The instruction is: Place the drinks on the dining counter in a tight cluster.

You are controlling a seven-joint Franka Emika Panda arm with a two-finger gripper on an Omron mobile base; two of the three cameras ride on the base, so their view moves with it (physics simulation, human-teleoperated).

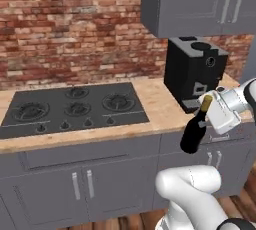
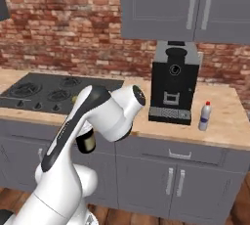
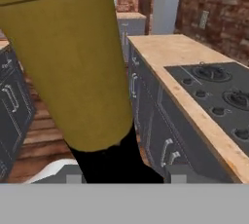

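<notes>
Red brick wall and grey cabinets back a wooden counter carrying a black stove and a coffee machine. No legible writing appears on any item. Beside the machine stands the small red-capped bottle, upright on the counter. The gripper is clamped on the black part just below the tan neck of the wine bottle (held in the air, tilted, in front of the lower cabinet doors); jaws narrowly apart around the bottle.
</notes>
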